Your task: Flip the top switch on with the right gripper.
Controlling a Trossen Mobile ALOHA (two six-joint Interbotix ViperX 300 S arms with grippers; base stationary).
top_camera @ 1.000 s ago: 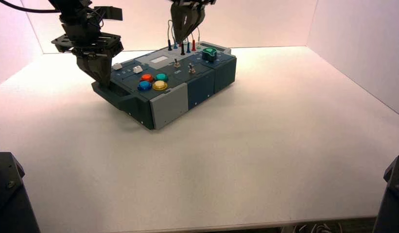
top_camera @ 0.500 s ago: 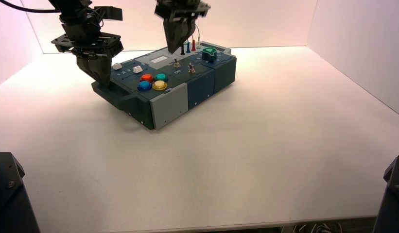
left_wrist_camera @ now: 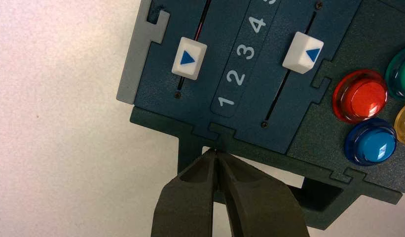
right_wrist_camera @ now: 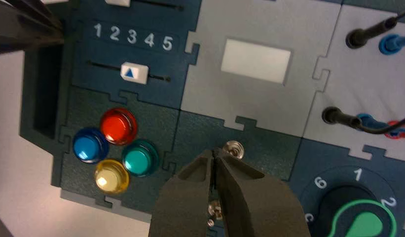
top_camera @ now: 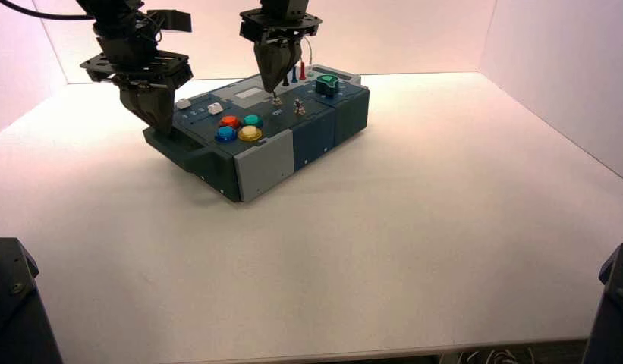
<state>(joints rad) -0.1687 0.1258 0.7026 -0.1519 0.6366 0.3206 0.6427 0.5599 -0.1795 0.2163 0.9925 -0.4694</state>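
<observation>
Since our right pincer [right_wrist_camera: 213,154] is pressed together right beside the top switch [right_wrist_camera: 234,149], up between the white panel and the other toggle [right_wrist_camera: 215,209], we'd probably just skid off that tiny lever if we come in slightly off-line.

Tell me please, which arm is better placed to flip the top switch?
Right, I judge: its gripper is right at the top toggle switch, while the left gripper is by the box's handle.
</observation>
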